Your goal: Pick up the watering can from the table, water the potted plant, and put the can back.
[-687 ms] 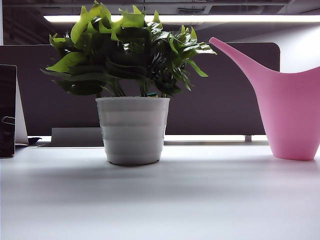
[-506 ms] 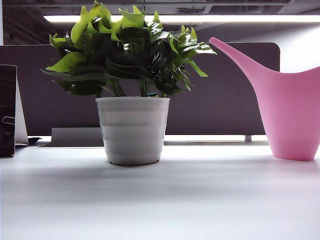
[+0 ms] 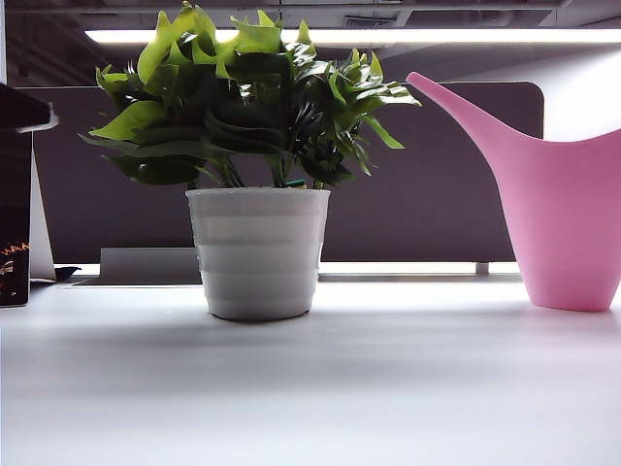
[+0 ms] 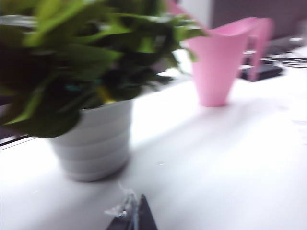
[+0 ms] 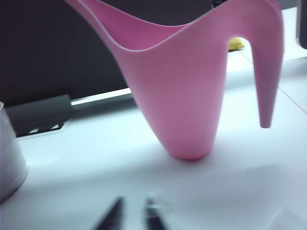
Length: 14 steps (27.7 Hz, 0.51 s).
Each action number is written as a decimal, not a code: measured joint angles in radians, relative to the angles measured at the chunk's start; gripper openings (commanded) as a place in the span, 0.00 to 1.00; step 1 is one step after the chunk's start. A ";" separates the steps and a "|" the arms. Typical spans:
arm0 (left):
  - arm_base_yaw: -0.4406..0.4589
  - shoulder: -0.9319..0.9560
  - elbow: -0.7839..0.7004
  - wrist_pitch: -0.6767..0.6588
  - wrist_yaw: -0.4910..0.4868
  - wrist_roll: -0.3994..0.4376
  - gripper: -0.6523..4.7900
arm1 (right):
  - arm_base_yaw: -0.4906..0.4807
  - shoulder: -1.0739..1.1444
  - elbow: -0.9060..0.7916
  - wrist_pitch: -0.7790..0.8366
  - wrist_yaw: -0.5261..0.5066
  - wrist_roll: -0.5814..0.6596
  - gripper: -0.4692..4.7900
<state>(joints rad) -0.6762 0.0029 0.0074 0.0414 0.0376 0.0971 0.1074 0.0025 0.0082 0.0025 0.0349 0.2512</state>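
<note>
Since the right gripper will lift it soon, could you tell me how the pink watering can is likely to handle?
The watering can looks like stiff moulded plastic, so it should hold its shape. Its base is narrower than its top, so a sideways push may tip it. The smooth tapering handle could slip.

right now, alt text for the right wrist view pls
A pink watering can stands upright on the white table, its handle hanging free. The right gripper sits low in front of it, blurred, its fingertips spread apart and holding nothing. An edge of the potted plant's white pot shows at one side.
</note>
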 measured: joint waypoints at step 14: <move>0.068 0.000 0.000 0.000 0.041 0.000 0.11 | -0.121 0.654 0.107 0.539 0.320 -0.145 1.00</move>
<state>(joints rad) -0.6079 0.0029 0.0074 0.0414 0.0784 0.0971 -0.0139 0.6563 0.1150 0.5411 0.3550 0.1066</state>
